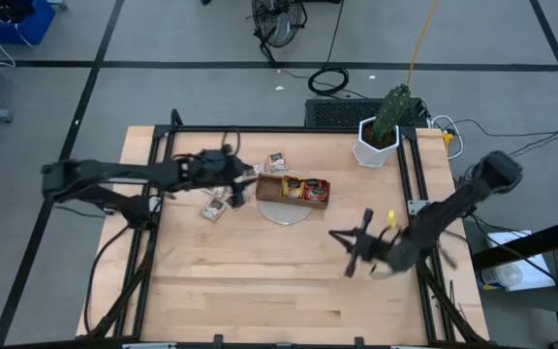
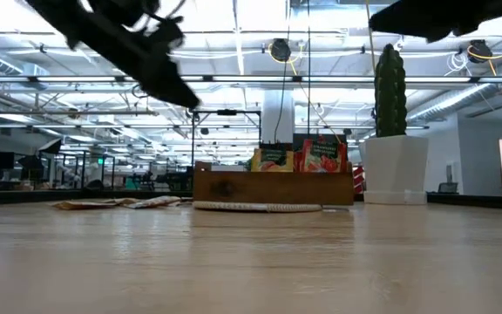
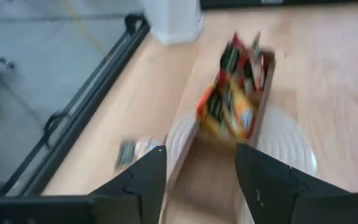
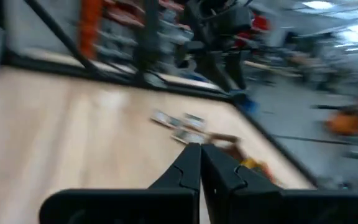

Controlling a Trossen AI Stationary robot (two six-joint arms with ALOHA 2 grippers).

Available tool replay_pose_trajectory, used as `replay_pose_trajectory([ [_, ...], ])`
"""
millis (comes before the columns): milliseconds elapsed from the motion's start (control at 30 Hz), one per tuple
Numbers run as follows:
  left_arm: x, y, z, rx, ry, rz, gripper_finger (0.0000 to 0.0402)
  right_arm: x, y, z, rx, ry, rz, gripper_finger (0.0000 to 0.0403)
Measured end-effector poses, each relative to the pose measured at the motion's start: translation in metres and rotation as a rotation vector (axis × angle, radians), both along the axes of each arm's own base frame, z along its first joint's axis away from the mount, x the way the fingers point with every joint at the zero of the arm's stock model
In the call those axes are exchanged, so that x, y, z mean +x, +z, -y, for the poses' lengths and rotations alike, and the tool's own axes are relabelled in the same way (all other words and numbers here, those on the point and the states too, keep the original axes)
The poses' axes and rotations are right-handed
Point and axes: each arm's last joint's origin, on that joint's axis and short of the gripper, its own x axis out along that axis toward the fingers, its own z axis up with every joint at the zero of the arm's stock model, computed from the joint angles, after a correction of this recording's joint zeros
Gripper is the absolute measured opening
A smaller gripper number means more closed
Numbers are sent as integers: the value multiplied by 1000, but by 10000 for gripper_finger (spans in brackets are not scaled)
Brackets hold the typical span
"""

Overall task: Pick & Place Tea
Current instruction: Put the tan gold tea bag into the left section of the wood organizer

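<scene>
Robotics laboratory in an open industrial hall.
Pale wooden counter on grey floor; exposed ceiling strip lights, trailing black cables.

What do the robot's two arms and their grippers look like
Both arms are dark, nearly black, built from slim tube-like links with bulkier rounded joints. The left gripper has two broad, flat black fingers that taper to angled tips. The right gripper has matching black fingers. Thin dark cables run along the left arm.

We count two arms, one tray, one round mat, and one potted cactus. Pale sachets outside the tray: about four, though we cannot tell exactly.
</scene>
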Motion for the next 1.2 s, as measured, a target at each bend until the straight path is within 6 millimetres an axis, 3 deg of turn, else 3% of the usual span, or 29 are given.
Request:
replay_pose_trajectory([
  [233, -43, 24, 8, 7, 29, -53, 176, -42, 6, 72, 220, 342, 158, 0],
  [433, -53, 25, -7, 21, 133, -77, 169, -65, -8, 104, 365, 476, 260, 0],
  [667, -46, -2, -53, -13, 265, -186, 200, -76, -19, 113, 374, 495, 321, 0],
  [767, -39, -23, -74, -64, 214, -229, 215, -78, -23, 113, 388, 509, 334, 0],
  [900, -32, -50, -92, -180, 87, -277, 219, -80, -23, 110, 441, 672, 309, 0],
  [1033, -21, -60, -103, -217, 79, -306, 210, -81, -24, 110, 456, 689, 301, 0],
  [1200, 2, -58, -91, -155, 50, -391, 201, -80, -26, 111, 421, 660, 292, 0],
])
